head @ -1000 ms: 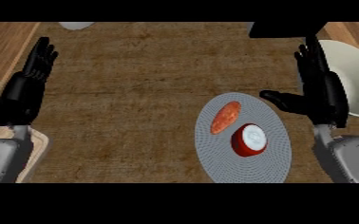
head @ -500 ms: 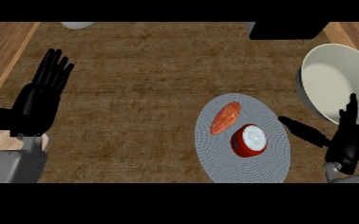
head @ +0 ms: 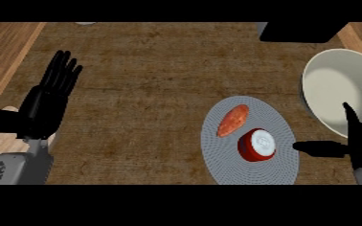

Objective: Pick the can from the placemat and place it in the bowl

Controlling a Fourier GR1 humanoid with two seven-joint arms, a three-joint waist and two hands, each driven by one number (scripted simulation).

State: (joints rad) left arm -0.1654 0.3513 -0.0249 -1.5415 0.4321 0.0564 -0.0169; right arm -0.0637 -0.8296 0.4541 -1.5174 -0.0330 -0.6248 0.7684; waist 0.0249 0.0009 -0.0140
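A red can (head: 256,145) with a white top stands on the round grey placemat (head: 247,170) at the lower right of the head view. An orange-red oblong food item (head: 232,120) lies on the mat just left of and beyond the can. The cream bowl (head: 333,91) sits at the right edge, beyond the mat. My right hand (head: 344,143) shows at the right edge, open, its thumb pointing at the can with a small gap between them. My left hand (head: 48,99) rests open at the left, fingers up.
A dark box-like object (head: 300,31) sits at the back right. A small pale object (head: 85,23) peeks in at the back left. A lighter wooden strip (head: 16,52) runs along the left side of the brown counter.
My right hand has come down and back from beside the bowl to the right of the can. The bowl shows more fully. My left hand has shifted slightly right.
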